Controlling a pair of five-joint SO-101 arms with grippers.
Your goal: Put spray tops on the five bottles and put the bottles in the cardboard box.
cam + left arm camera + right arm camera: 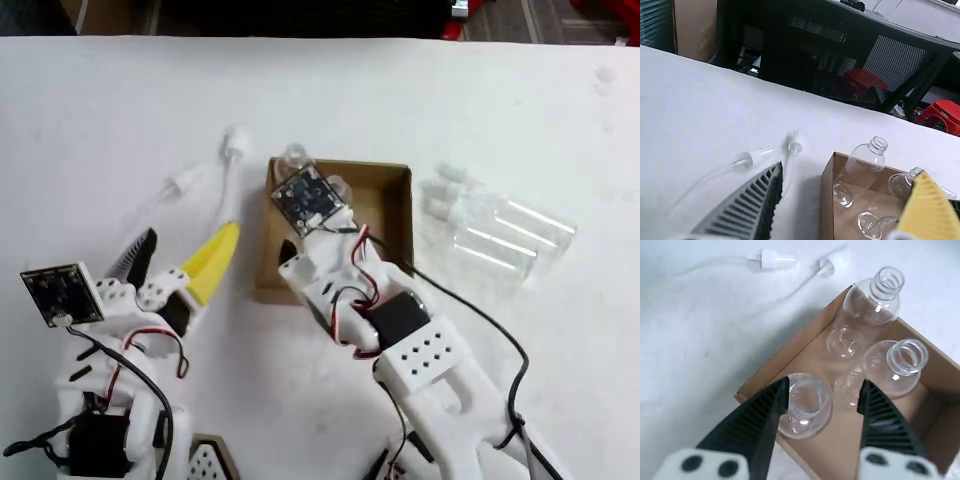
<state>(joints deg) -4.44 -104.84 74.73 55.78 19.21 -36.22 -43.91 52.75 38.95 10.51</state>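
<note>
Clear topless bottles (875, 295) sit in the box (767, 377) under the released right end effector (823, 389). The left end effector (192, 232) is released too. Bottle outlines are murky.

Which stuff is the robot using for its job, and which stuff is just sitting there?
For the job: cardboard box, topless bottles inside it, loose bottles beside the box, spray tops on the table.
Just lying about: red stool, black mesh frame behind the table.
</note>
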